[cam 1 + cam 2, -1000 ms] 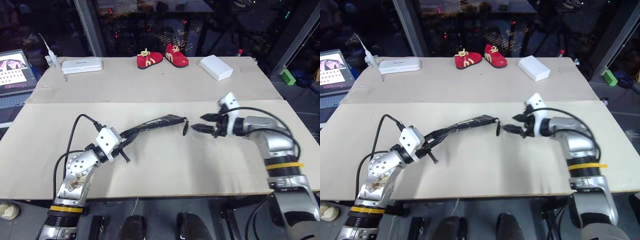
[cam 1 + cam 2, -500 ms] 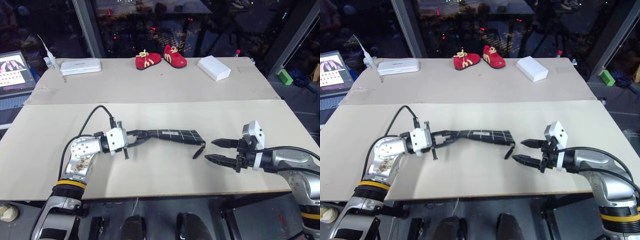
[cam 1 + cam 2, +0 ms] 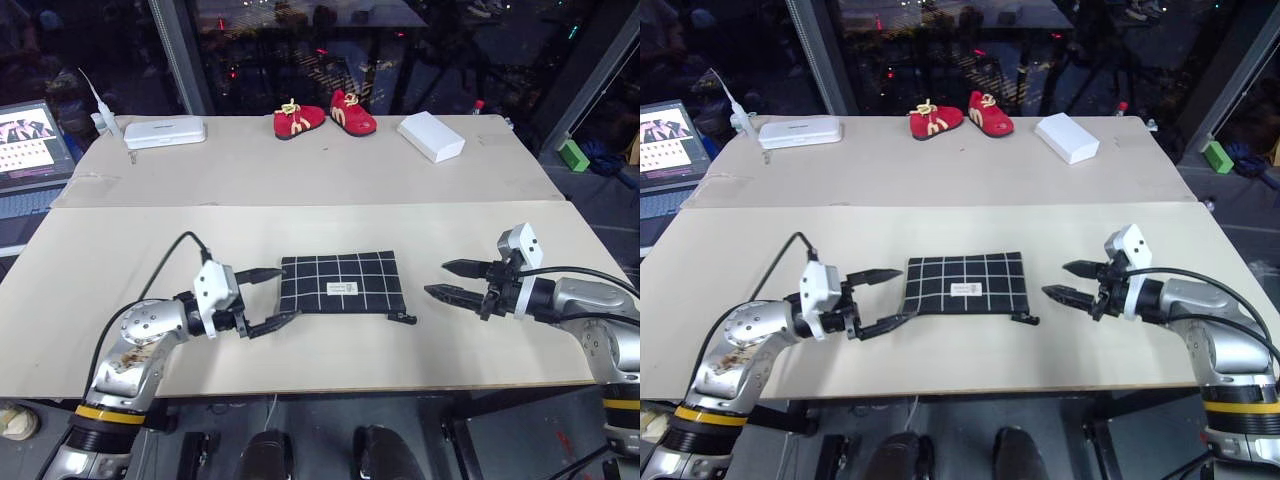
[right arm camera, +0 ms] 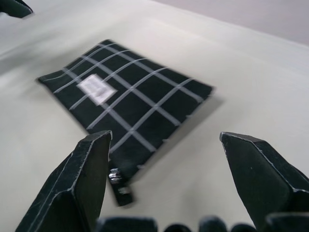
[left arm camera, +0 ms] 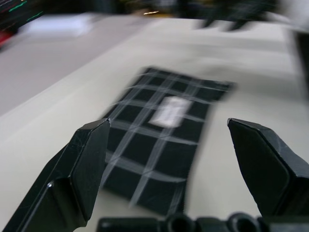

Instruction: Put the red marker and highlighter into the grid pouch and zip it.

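Item: flat rectangular black fabric pouch with white grid lines (image 3: 340,282), small white label facing up. A second ago it hung in the air, pinched at one end by the left gripper; now it lies flat on the beige table (image 3: 300,185), released.

Zipper: runs along the pouch's near edge, with the black cord pull (image 3: 404,318) lying at the near corner on the right gripper's side. It looks closed, though the frames do not settle that.

Left gripper (image 3: 268,298): just beside the pouch's end on the robot's left, black fingers (image 5: 79,174) spread wide, holding nothing; they were clamped on the fabric a second ago.

Right gripper (image 3: 452,279): near the pouch's opposite end but apart from it, fingers apart and empty; it has drawn back from the pull.

Contents: slim red marker and chunky mint-green highlighter are presumably inside; no bulge can be confirmed.

Judged status: task at or near completion, both arms retreating.

Background, beyond the pouch: pair of small red shoes (image 3: 324,114), white box (image 3: 431,135).
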Motion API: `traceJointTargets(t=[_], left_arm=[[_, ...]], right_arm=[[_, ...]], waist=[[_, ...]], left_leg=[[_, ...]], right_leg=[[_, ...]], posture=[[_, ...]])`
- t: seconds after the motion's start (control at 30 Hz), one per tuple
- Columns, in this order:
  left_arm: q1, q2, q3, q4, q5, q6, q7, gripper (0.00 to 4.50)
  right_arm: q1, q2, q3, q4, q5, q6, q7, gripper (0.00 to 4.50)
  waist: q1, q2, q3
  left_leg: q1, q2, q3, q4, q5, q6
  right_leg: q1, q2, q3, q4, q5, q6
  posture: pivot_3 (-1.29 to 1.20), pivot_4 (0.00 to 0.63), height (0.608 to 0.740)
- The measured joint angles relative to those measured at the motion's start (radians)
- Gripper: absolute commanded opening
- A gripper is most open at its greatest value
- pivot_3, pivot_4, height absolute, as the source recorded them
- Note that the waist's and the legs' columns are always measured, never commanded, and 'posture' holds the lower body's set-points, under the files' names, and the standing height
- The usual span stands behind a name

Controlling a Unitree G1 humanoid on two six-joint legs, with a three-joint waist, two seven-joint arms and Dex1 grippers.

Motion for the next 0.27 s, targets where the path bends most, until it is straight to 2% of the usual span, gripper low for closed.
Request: traceJointTargets(t=[0.13, 0.27], left_arm=[[0.074, -0.022, 0.167, -0.023, -0.044, 0.12, 0.173, 4.2], [0.126, -0.048, 0.232, -0.019, -0.049, 0.138, 0.242, 4.2]], right_arm=[[-0.002, 0.017, -0.006, 0.082, -0.014, -0.025, -0.014, 4.0], [0.01, 0.056, -0.007, 0.122, -0.033, -0.047, -0.037, 4.0]], waist=[[-0.001, 0.0, 0.0], [0.002, 0.0, 0.0]], left_leg=[[-0.001, 0.0, 0.001, 0.0, 0.0, 0.0], [-0.001, -0.001, 0.001, 0.0, 0.0, 0.0]], right_leg=[[-0.001, 0.0, 0.0, 0.0, 0.003, -0.005], [0.0, -0.001, 0.0, 0.0, 0.003, -0.005]], posture=[[0.0, 0.15, 0.74], [0.0, 0.15, 0.74]])
